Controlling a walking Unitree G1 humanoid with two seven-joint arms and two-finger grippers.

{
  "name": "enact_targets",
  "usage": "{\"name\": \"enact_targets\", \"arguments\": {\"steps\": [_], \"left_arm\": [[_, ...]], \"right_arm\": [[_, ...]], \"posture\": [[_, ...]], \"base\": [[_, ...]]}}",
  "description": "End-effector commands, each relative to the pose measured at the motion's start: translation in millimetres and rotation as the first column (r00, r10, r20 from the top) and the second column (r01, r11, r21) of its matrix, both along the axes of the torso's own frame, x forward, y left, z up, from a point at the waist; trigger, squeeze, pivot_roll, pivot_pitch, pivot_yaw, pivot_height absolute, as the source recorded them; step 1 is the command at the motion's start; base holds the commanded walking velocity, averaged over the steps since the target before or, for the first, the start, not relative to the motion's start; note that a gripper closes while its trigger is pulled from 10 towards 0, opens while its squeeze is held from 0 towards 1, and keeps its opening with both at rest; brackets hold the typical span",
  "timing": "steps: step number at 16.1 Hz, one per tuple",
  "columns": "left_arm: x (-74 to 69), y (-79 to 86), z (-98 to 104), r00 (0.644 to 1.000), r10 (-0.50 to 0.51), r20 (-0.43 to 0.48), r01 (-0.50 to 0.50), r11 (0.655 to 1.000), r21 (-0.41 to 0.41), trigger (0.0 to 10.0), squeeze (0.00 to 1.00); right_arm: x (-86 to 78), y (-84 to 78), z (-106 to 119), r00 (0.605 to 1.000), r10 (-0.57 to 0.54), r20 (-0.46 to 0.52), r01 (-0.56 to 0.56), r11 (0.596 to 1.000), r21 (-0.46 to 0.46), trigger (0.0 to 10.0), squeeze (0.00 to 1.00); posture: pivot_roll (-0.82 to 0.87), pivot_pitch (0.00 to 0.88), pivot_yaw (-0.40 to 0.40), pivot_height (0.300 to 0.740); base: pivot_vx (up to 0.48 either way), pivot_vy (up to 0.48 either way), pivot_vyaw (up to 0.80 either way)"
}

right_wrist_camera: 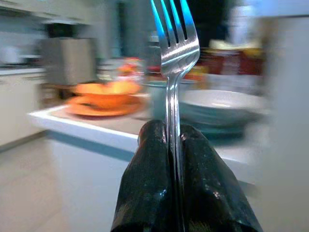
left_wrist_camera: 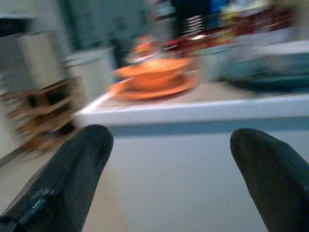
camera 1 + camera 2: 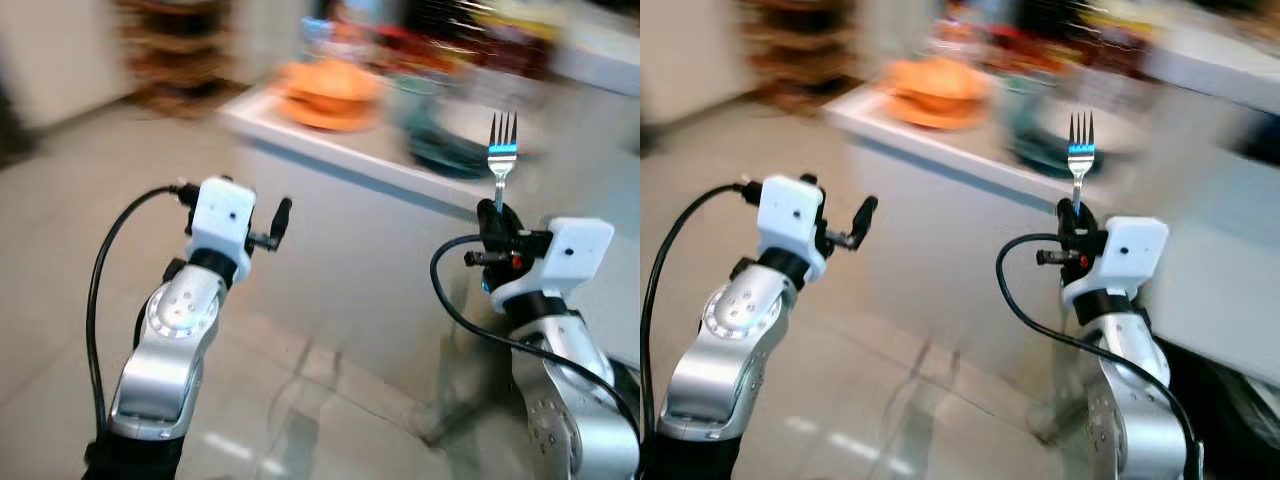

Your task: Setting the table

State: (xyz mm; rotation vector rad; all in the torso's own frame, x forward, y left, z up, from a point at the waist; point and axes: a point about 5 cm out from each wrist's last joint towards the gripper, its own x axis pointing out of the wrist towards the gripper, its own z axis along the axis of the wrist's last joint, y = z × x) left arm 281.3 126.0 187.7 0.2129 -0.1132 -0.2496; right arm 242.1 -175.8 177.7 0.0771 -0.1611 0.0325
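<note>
Views blurred; the white counter ahead serves as the landmark

Right gripper raised in front of the counter's near face, just below its top edge. Its two black fingers are pressed together on the handle of a silver fork, which stands upright with the tines up. The tines reach above the counter edge, in line with a stack of dark teal and pale plates on the counter top. The fork is not touching the counter

Left gripper also raised in front of the counter's near face, toward its left corner, apart from it. In the left wrist view its fingers are spread wide, nothing between them

On the counter near the left corner: an orange bowl sitting on an orange plate. Farther back on the counter, blurred colourful items I cannot tell apart

Left of the counter, beyond its corner, wooden shelving against the wall. Pale tiled floor below the counter
</note>
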Motion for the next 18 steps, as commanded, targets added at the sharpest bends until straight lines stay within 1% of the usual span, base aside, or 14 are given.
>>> {"name": "enact_targets", "arguments": {"steps": [1,2,3,4,7,9,12,13,15,16,18], "left_arm": [[1.7,-5.6,3.1,1.000,-0.014,0.013,0.014,1.000,-0.001,10.0,0.00],[2.4,-6.2,4.3,1.000,-0.015,0.016,0.015,1.000,-0.006,10.0,0.00],[2.8,-7.9,4.3,1.000,-0.017,0.017,0.017,1.000,-0.011,10.0,0.00],[2.6,-9.3,3.1,1.000,-0.019,0.013,0.019,1.000,-0.017,10.0,0.00],[3.7,-11.9,2.7,1.000,-0.023,0.011,0.023,1.000,-0.020,10.0,0.00],[5.2,-11.8,2.8,0.999,-0.032,0.009,0.032,0.999,-0.010,10.0,0.00],[5.7,-12.2,2.6,0.999,-0.042,0.008,0.042,0.999,0.002,10.0,0.00],[5.5,-13.5,1.5,0.999,-0.051,0.002,0.051,0.999,0.003,10.0,0.00],[5.6,-15.1,0.8,0.998,-0.062,-0.001,0.062,0.998,0.007,10.0,0.00],[5.8,-15.9,0.7,0.998,-0.067,-0.003,0.067,0.998,0.010,10.0,0.00],[6.2,-13.7,0.0,0.998,-0.061,-0.008,0.061,0.998,0.005,10.0,0.00]], "right_arm": [[1.6,-6.5,-0.1,0.999,-0.037,-0.001,0.037,0.999,-0.016,10.0,0.00],[3.8,-6.0,0.4,1.000,-0.029,-0.007,0.028,0.999,-0.023,10.0,0.00],[7.7,-4.3,0.9,1.000,-0.003,-0.029,0.001,0.999,-0.040,10.0,0.00],[9.4,-3.7,2.2,0.999,-0.001,-0.037,-0.001,0.999,-0.037,10.0,0.00],[7.6,-5.4,1.6,0.999,-0.013,-0.039,0.011,0.999,-0.046,10.0,0.00],[6.6,-6.5,-2.4,0.998,-0.015,-0.068,0.012,0.998,-0.055,10.0,0.00],[7.4,-8.7,-0.2,0.995,-0.077,-0.055,0.073,0.994,-0.082,10.0,0.00],[5.1,-8.2,-2.9,0.995,-0.076,-0.072,0.069,0.993,-0.096,10.0,0.00],[2.3,-8.6,-5.5,0.994,-0.068,-0.084,0.060,0.993,-0.098,10.0,0.00],[0.5,-12.7,-7.9,0.991,-0.097,-0.097,0.089,0.993,-0.082,10.0,0.00],[0.2,-13.5,-7.7,0.990,-0.103,-0.091,0.096,0.992,-0.082,10.0,0.00]], "posture": [[0.02,0.041,-0.056,0.740],[0.01,0.042,-0.055,0.740],[0.01,0.042,-0.053,0.740],[0.00,0.045,-0.052,0.740],[-0.01,0.053,-0.040,0.740],[-0.01,0.055,-0.027,0.740],[-0.02,0.064,-0.018,0.740],[-0.02,0.072,-0.008,0.740],[-0.02,0.074,-0.004,0.740],[-0.02,0.074,-0.003,0.740],[-0.02,0.077,-0.001,0.740]], "base": [[0.000,-0.480,-0.80],[0.000,-0.480,-0.80],[0.000,-0.480,0.00],[0.000,-0.480,0.00],[0.000,-0.480,0.00],[0.000,-0.480,0.00],[0.000,-0.480,0.00],[0.000,-0.480,0.00],[0.000,-0.480,0.00],[0.000,-0.480,0.00],[0.000,-0.480,0.00]]}}
